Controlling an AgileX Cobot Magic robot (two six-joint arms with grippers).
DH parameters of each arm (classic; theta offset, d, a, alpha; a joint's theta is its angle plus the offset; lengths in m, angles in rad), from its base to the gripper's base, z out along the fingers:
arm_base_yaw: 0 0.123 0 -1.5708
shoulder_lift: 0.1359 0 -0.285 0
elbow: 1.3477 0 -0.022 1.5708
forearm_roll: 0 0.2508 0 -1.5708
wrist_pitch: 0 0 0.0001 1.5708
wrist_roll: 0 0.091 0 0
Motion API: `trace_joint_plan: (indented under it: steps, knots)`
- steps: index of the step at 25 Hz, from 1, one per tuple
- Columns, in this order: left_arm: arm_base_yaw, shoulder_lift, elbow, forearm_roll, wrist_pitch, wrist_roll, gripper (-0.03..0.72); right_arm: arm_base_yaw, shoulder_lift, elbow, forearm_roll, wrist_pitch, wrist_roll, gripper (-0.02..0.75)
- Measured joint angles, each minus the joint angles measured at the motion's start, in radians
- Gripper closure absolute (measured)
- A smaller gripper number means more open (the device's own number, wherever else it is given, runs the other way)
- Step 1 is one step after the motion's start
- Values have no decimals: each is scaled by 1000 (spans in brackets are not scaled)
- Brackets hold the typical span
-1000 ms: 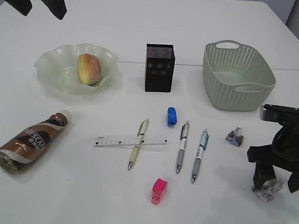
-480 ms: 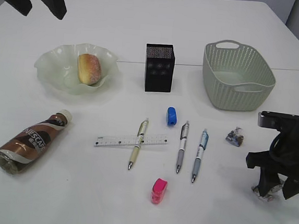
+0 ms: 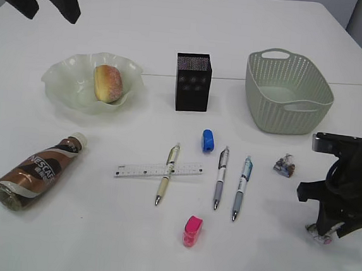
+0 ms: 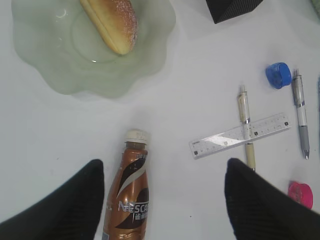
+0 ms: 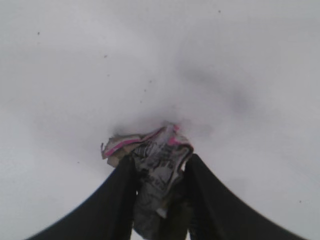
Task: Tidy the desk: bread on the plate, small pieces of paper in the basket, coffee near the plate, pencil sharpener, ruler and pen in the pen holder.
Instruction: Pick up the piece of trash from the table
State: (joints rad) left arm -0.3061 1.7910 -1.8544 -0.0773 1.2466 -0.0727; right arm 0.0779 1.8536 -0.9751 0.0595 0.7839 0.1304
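Observation:
My right gripper is shut on a crumpled piece of paper low over the table at the front right; the paper pokes out between the fingers. A second paper piece lies nearer the basket. My left gripper is open and empty, high at the back left; its view looks down on the lying coffee bottle. The bread lies on the plate. The ruler, three pens, a blue sharpener and a pink sharpener lie in front of the black pen holder.
The coffee bottle lies on its side at the front left, cap toward the plate. One pen lies across the ruler. The table's front edge is close to the right gripper.
My right gripper has moved down a little over the paper piece and closed on it. The left arm and the other objects have not moved.

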Motion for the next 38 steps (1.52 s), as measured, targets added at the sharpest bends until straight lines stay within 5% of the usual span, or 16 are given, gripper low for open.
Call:
trace_joint_plan:
  steps: [27,38]
  knots:
    - [0,0,0,0,0,0,153,0,0,-2,6,57,2,578]
    - [0,0,0,0,0,0,155,0,0,-110,7,218,2,583]
